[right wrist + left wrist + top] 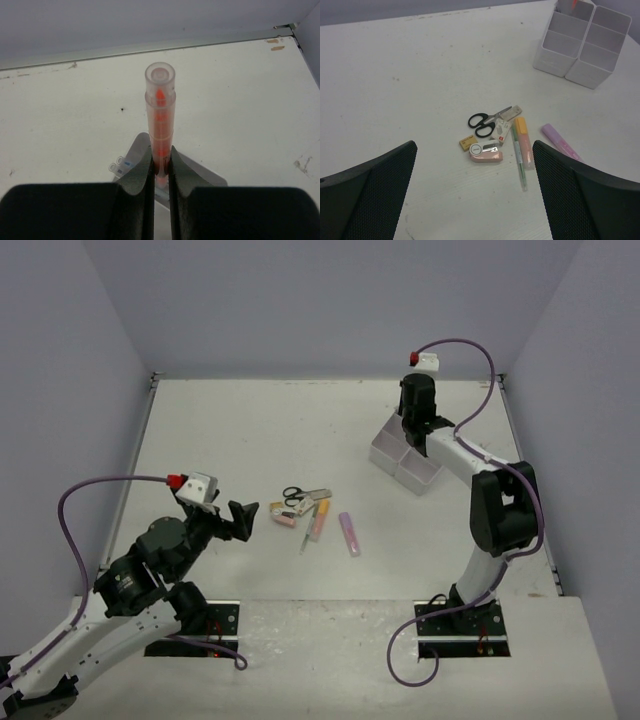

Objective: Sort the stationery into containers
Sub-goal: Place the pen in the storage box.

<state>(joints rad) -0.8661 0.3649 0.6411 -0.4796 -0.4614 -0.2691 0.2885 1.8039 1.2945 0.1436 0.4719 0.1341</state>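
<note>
The stationery lies in a loose pile mid-table: black-handled scissors, an orange marker, a thin pen, a pink eraser-like piece, a small yellow eraser and a purple marker. My left gripper hovers open just short of the pile, holding nothing. My right gripper is shut on a translucent orange marker that sticks out past its fingertips. It is held over the white divided containers, seen in the top view under the right gripper.
Two capped pen ends show inside one compartment of the containers. Side and back walls enclose the table. The purple marker lies a little apart, right of the pile.
</note>
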